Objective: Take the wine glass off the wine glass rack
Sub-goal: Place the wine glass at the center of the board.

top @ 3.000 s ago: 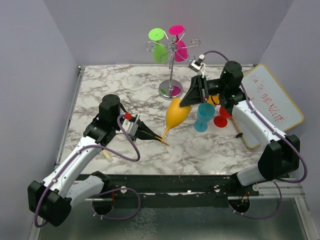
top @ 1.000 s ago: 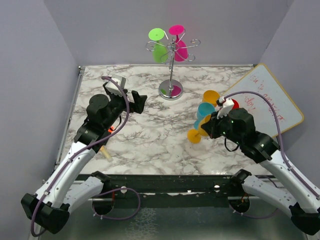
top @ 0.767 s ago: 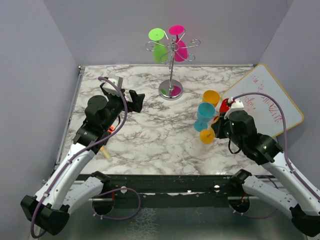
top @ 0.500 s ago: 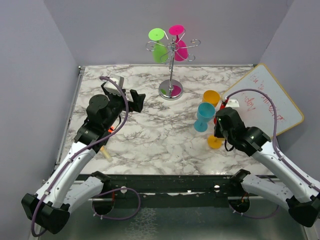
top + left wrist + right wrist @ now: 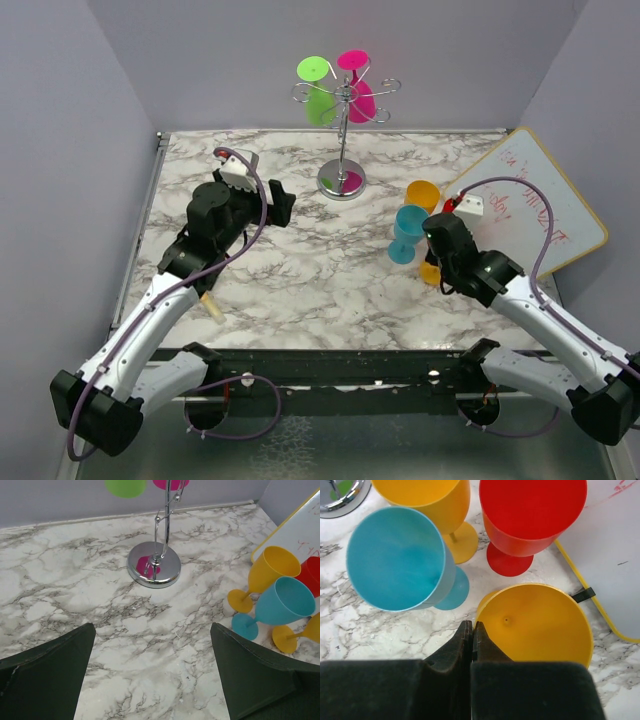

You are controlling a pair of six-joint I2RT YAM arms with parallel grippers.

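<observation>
— Marble tabletop (image 5: 300, 280). And where is the wine glass rack (image 5: 343, 150)?
— At the back, in the middle, standing upright. A green glass (image 5: 320, 103) and a pink glass (image 5: 361, 100) hang upside down from its scroll arms.
— And the grippers?
— The left gripper (image 5: 152, 627) hovers short of the rack's base, fingers spread wide, holding nothing. The right gripper (image 5: 472, 626) has its fingers pressed together, seemingly pinching the near rim of an orange wine glass (image 5: 540, 630). That glass is upright beside a teal glass (image 5: 395, 555) and a red glass (image 5: 532, 510), well apart from the rack.
</observation>
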